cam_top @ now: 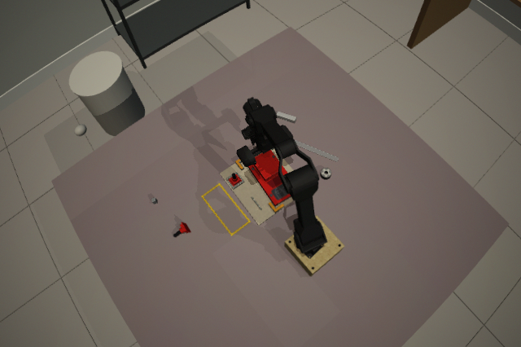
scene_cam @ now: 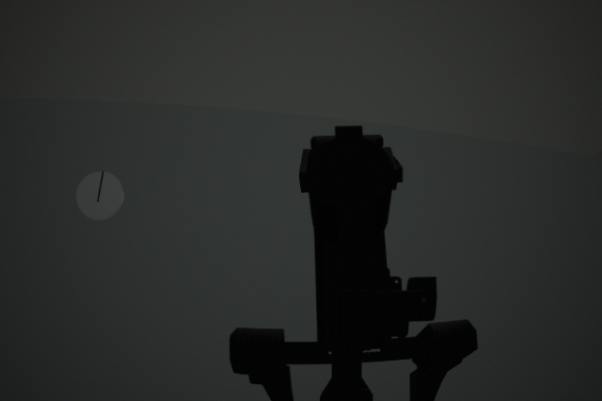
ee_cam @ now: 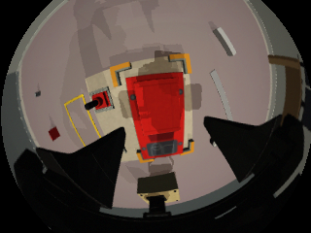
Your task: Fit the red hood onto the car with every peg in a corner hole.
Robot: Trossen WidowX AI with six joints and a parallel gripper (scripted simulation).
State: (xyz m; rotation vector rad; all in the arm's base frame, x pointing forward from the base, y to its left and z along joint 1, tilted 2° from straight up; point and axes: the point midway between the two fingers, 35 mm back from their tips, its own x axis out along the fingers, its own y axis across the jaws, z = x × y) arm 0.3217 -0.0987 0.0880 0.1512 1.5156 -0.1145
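Hood [cam_top: 269, 164] [ee_cam: 156, 104] looks seated on the chassis [cam_top: 282, 199] [ee_cam: 138, 138]; the hand [ee_cam: 166, 126], released and empty, should withdraw straight upward.

Open air separates the wide-open pincer [ee_cam: 166, 126] from the red hood [ee_cam: 157, 104] [cam_top: 268, 164] on the car, with the fingers spread to either side in the wrist view. Orange corner brackets [ee_cam: 183, 60] [cam_top: 276, 207] stand close around the car, and a red piece with an upright black knob [ee_cam: 100, 100] [cam_top: 234, 178] juts up beside it — an obstacle on the jig board [ee_cam: 127, 146] [cam_top: 257, 214]. Opposite lie a long grey bar [ee_cam: 222, 94] [cam_top: 317, 151] and a shorter pale block [ee_cam: 225, 41] [cam_top: 286, 116], with bench surface between them — a gap in the low clutter.
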